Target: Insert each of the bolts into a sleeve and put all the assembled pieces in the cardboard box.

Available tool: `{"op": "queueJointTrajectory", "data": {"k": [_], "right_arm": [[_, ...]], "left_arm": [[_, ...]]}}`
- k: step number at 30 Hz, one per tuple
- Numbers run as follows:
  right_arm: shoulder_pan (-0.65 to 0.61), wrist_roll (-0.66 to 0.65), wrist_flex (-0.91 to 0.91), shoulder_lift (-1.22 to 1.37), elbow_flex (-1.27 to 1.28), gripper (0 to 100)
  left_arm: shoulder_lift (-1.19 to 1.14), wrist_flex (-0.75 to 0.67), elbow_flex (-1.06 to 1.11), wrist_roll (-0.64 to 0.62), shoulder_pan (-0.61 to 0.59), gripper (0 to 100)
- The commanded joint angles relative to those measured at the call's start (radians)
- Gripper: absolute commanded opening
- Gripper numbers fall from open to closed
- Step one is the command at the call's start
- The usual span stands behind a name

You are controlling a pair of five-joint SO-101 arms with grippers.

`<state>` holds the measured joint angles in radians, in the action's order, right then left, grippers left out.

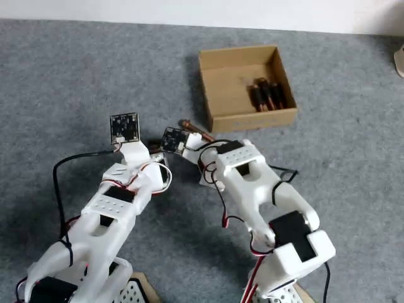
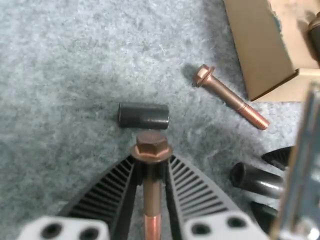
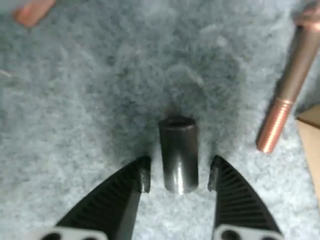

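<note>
Grey carpet (image 1: 63, 76) for a work surface, w/ the cardboard box (image 1: 252, 120) sitting towards the far side. We count what looks like three assembled pieces (image 1: 267, 95) lying side by side in it already.

Left gripper (image 2: 152, 162) is clamped on the held bolt (image 2: 151, 150), hex head poking out past the fingertips and the shank running back btw the jaws. Just beyond that head, not touching afaict, a black sleeve (image 2: 144, 115) lies crosswise on the carpet.

Right gripper (image 3: 178, 172) is spread fairly wide. A second sleeve (image 3: 178, 150) lies btw its fingertips w/ a gap on each side, so nothing's gripped there. Its open end points away from the claw.

We also see a loose bolt (image 2: 233, 98) flat on the carpet near the box corner, apart from both claws.
</note>
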<state>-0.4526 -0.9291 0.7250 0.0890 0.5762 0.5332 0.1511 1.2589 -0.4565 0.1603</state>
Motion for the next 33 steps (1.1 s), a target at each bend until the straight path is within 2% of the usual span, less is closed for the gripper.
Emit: {"op": "queueJointTrajectory", "data": {"k": [1, 10, 12, 15, 22, 33], "right_arm": [[-0.012, -0.051, 0.002, 0.021, -0.035, 19.8], [-0.038, -0.1, 0.002, 0.131, -0.12, 19.3], [-0.038, -0.098, 0.002, 0.177, -0.156, 15.1], [-0.038, -0.097, 0.002, 0.245, -0.197, 0.7], [-0.033, -0.094, 0.005, 0.286, -0.222, 0.5], [-0.031, 0.115, 0.002, 0.12, -0.217, 0.5]], "left_arm": [[0.033, -0.018, -0.01, 0.008, 0.035, 0], [0.033, -0.02, -0.002, 0.009, 0.042, 0], [0.033, -0.02, -0.002, 0.009, 0.042, 0], [0.033, -0.02, -0.002, 0.009, 0.042, 0], [0.033, -0.02, -0.002, 0.009, 0.042, 0], [0.033, -0.021, -0.002, 0.006, 0.036, 0]]}}
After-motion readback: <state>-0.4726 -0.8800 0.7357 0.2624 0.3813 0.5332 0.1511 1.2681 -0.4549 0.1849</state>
